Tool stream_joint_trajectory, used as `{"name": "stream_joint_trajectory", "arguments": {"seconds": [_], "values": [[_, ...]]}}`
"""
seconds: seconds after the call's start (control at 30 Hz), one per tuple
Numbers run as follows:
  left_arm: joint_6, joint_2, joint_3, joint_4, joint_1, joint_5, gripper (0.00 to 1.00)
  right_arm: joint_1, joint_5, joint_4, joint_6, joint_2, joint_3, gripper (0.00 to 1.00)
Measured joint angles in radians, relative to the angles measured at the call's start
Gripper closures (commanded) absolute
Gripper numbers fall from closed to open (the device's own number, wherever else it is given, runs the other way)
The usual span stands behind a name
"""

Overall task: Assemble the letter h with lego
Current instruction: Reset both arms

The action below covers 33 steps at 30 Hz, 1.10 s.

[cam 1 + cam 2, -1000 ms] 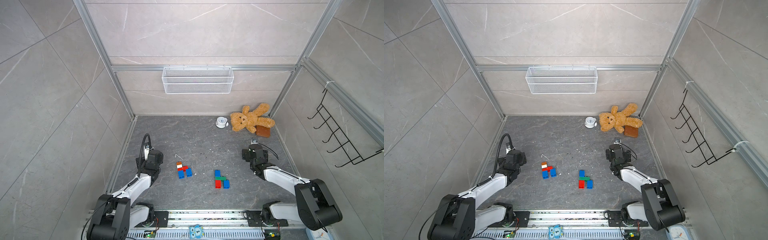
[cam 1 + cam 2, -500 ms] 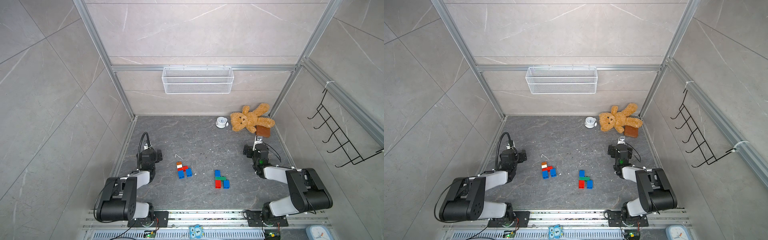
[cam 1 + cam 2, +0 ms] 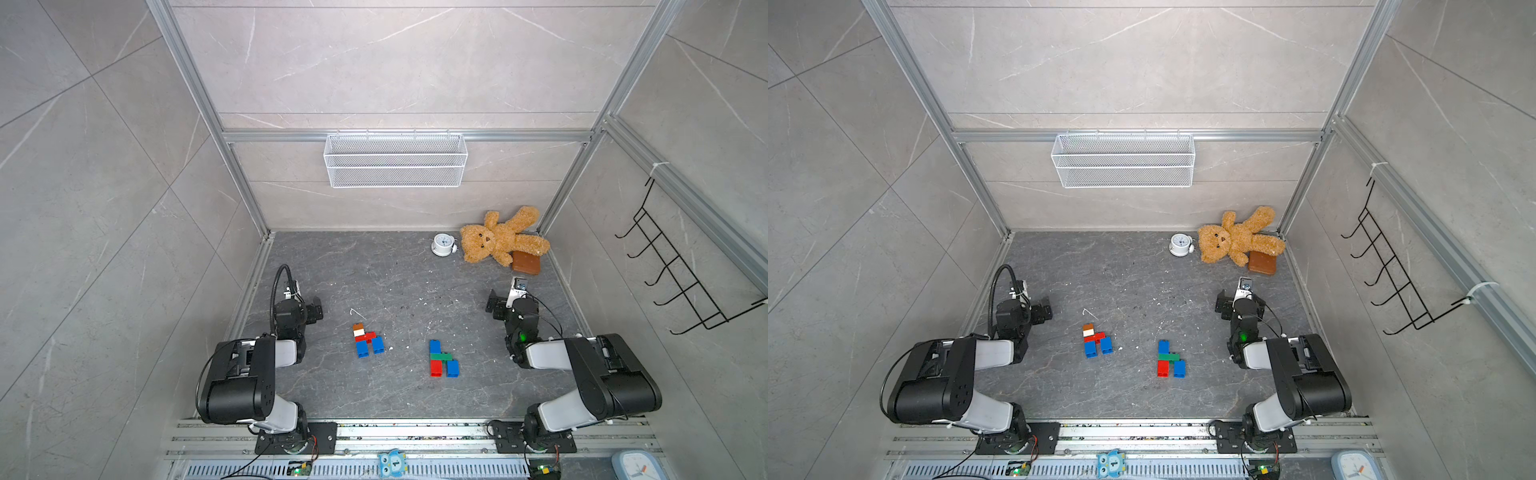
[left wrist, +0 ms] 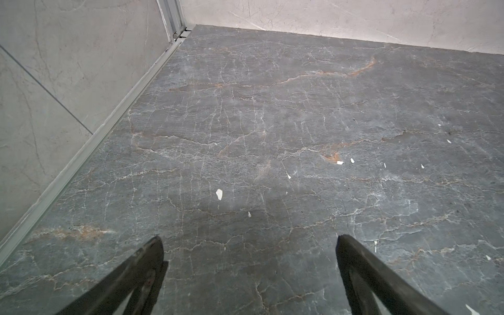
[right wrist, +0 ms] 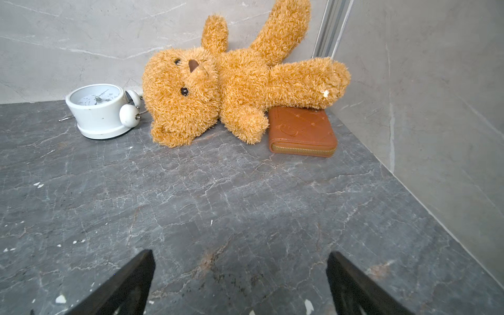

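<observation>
Only the top views show you the lego (image 3: 362,348) — 2 clusters mid-table, between the arms. Left gripper (image 4: 248,240): jaws wide, empty, over bare table (image 4: 272,122). Right gripper (image 5: 241,253): same — facing teddy bear (image 5: 218,90), clock (image 5: 95,109), wallet (image 5: 302,131).

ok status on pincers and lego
Left pincer open, empty. Right pincer open, empty. Lego in two clusters between the arms, untouched. Nothing blocking.
</observation>
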<state>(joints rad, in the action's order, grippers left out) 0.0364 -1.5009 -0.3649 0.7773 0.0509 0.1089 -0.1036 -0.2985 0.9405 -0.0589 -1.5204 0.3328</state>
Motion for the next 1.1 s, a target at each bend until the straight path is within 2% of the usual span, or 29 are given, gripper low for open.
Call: {"name": "stream_joint_trajectory", "arguments": {"seconds": [1.1], "values": [[-0.014, 0.0, 0.001, 0.017, -0.012, -0.04, 0.0, 0.0, 0.0, 0.016, 0.0, 0.0, 0.0, 0.0]]}}
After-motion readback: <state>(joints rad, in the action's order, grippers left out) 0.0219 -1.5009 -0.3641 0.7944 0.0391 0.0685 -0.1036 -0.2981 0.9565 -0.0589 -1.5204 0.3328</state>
